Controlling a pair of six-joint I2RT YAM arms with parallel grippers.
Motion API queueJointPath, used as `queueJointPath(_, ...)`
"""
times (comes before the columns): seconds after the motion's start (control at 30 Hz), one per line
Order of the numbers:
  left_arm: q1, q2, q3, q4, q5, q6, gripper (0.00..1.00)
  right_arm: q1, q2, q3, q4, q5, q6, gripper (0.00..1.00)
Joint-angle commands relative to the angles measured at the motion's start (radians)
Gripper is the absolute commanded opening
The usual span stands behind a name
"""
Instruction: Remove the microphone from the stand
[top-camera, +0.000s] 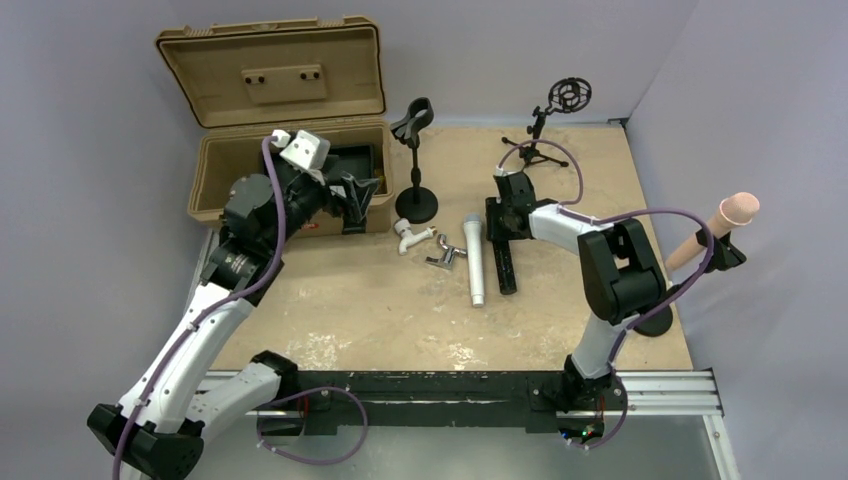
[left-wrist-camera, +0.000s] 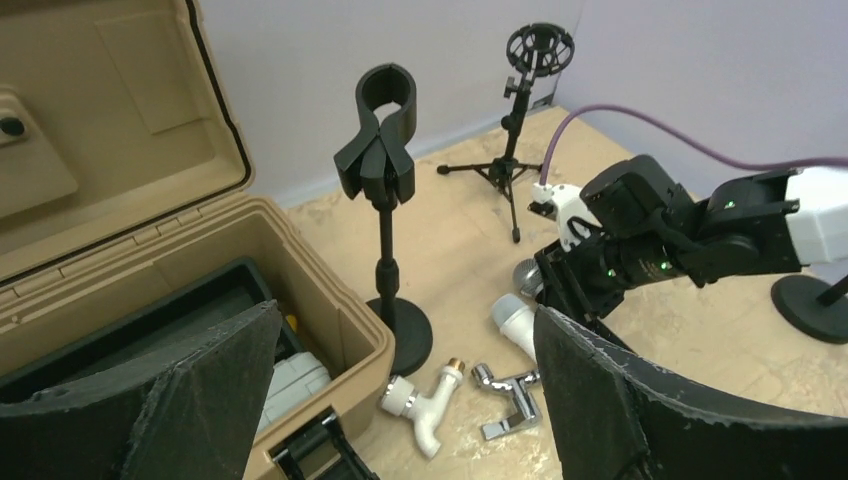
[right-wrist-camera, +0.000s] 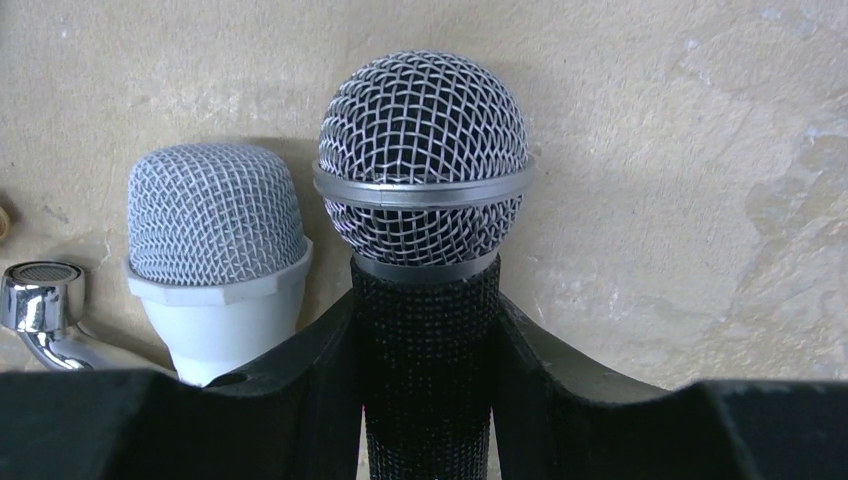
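Note:
A black microphone with a silver mesh head lies on the table. My right gripper is shut on its body just below the head, fingers pressed to both sides. A black stand with an empty clip stands left of it. A pink microphone sits tilted in a stand at the far right. My left gripper is open and empty over the case's front right corner.
A white microphone lies beside the black one. A white faucet and a chrome faucet lie near the stand's base. An open tan case is at the back left. A tripod shock mount stands at the back.

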Motion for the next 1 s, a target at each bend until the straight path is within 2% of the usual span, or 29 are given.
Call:
queueJointPath(0.0, -0.053, -0.049, -0.017, 0.035, -0.113, 0.122, 0.94, -0.004, -0.018, -0.048, 0.032, -0.015, 0.004, 0.05)
queueJointPath(0.23, -0.087, -0.065, -0.032, 0.047, -0.14, 0.155, 0.93, -0.003, -0.089, -0.091, 0.044, -0.024, 0.023, 0.31)
queueJointPath(0.47, -0.088, -0.065, -0.044, 0.059, -0.161, 0.147, 0.93, -0.003, -0.141, -0.076, 0.029, -0.023, 0.018, 0.44)
queueJointPath(0.83, -0.089, -0.05, -0.049, 0.064, -0.167, 0.143, 0.92, -0.004, -0.18, -0.047, 0.013, -0.028, -0.006, 0.5)
queueJointPath(0.97, -0.088, -0.051, -0.053, 0.065, -0.177, 0.144, 0.92, -0.003, -0.232, 0.014, -0.008, -0.007, -0.026, 0.54)
